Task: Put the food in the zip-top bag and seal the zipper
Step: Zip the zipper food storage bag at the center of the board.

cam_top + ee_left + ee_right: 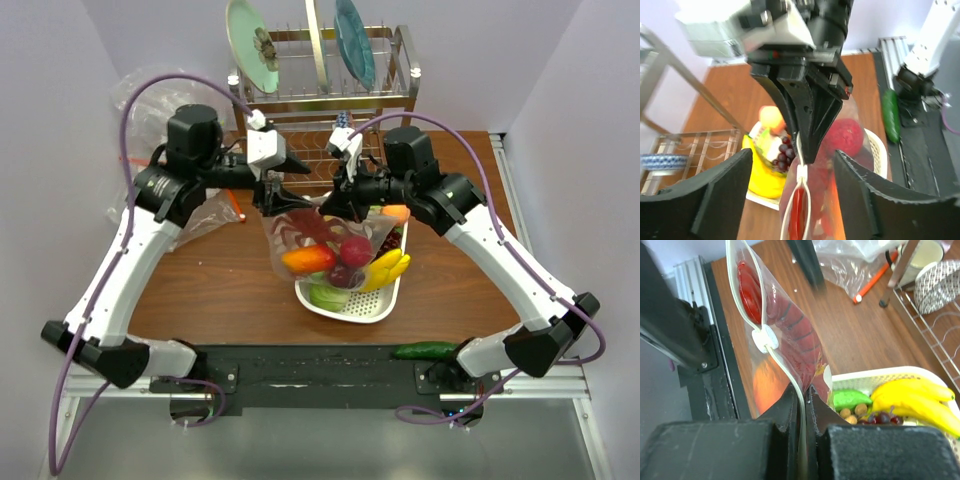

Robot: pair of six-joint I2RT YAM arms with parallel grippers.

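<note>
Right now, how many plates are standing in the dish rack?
3: a pale green plate left, a cream plate edge-on in the middle, a teal plate right, all upright in the dish rack. None seems hidden.

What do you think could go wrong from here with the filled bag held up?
The clear white-dotted plastic zip-top bag, loaded with red and orange toy food, hangs only from the right gripper, whose jaws pinch its thin ridged zipper strip; it may slip. The left gripper has its jaws open around the small white slider; past it the mouth gapes, so a tilt could spill food.
</note>
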